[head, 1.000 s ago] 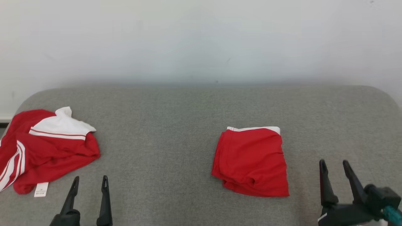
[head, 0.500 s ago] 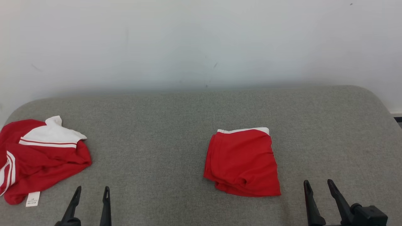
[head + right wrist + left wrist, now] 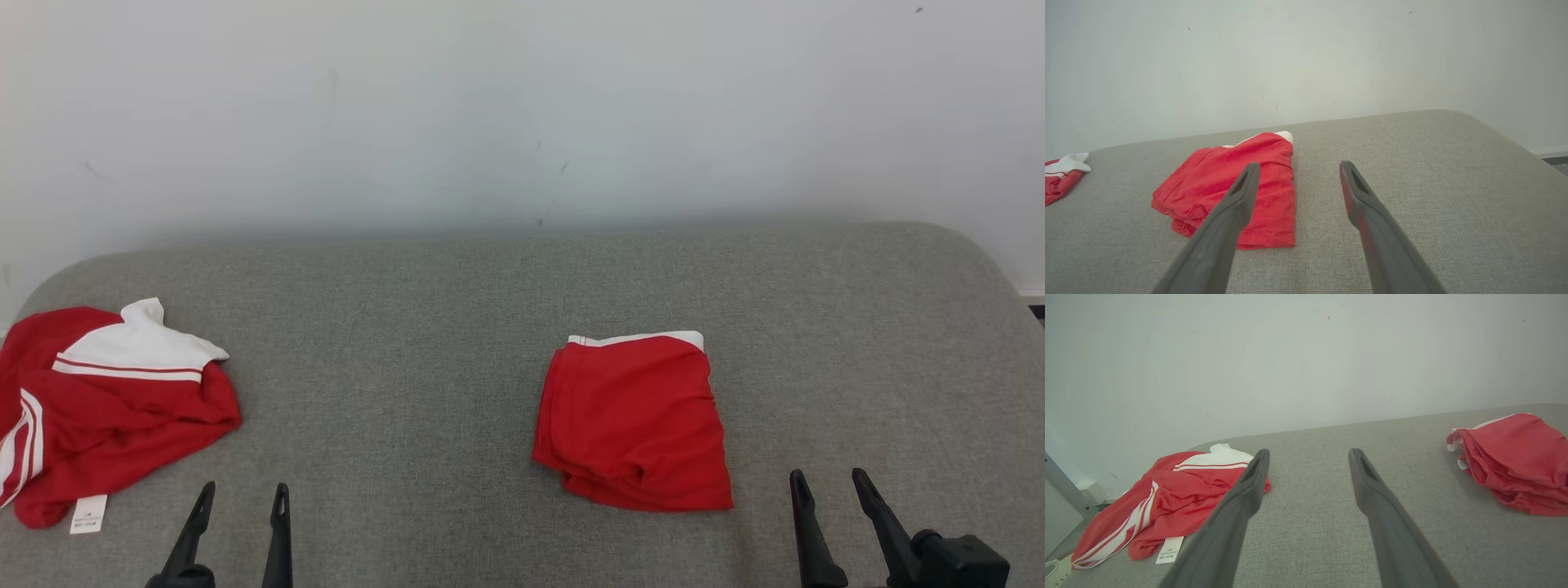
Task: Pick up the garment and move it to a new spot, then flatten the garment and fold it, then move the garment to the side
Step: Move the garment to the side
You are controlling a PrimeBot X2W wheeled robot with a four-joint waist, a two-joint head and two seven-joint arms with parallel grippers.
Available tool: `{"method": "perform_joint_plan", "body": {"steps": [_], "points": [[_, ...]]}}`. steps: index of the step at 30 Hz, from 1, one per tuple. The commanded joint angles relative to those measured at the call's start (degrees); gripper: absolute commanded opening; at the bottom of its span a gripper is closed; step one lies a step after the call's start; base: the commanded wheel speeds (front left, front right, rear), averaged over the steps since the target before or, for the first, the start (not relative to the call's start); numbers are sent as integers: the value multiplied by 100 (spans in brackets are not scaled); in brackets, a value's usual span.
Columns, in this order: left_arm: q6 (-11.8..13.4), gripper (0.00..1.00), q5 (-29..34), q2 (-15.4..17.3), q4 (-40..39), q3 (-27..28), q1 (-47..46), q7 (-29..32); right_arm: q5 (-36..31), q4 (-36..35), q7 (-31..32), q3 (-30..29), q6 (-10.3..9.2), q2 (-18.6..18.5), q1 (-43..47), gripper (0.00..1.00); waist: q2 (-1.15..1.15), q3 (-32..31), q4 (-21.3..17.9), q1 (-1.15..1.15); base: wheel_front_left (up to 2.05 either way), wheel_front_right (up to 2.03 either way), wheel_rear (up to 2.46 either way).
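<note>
The folded red garment (image 3: 633, 420) lies on the grey tabletop (image 3: 408, 310), with a white band along its far edge. Well to its left sits a crumpled red-and-white garment (image 3: 114, 408) with a white label (image 3: 88, 514) at its near hem. The left tool (image 3: 245, 488) is nearer than the folded garment and well to its left, fingers spread and empty. The right tool (image 3: 827, 476) is just right of its near corner, also spread and empty. The left wrist view shows the fold's stacked layers edge-on. The head view shows them only as a flat red patch.
</note>
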Motion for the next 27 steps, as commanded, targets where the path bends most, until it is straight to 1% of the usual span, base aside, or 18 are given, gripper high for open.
{"method": "perform_joint_plan", "body": {"steps": [1,11,13,15,17,21,27], "points": [[23,100,-26,-22,-30,-17,93,0,-8,-3,5,-18,-14,15,26,100,0,2,3,1,0,0,0],[89,100,-106,-52,-20,-22,108,-12,32,108,5,-55,-14,18,-107,100,0,-15,29,1,0,0,0],[96,100,-135,-68,-15,-10,107,-24,96,178,42,-84,-14,17,-142,100,0,-19,43,1,0,0,0],[134,100,-148,-72,-10,4,104,-38,306,323,124,-86,-14,18,-242,100,0,-14,48,1,0,0,0],[132,100,-166,-88,-4,-13,79,-46,358,588,236,-77,-14,-52,-415,100,0,-3,74,1,0,0,0],[113,100,-176,-118,20,-69,-27,-51,526,1259,225,23,-14,-233,-941,100,0,58,195,1,0,0,0],[50,100,-143,-183,85,-231,-192,-20,810,2708,166,426,-14,-539,-1956,100,0,194,516,1,0,0,0]]}}
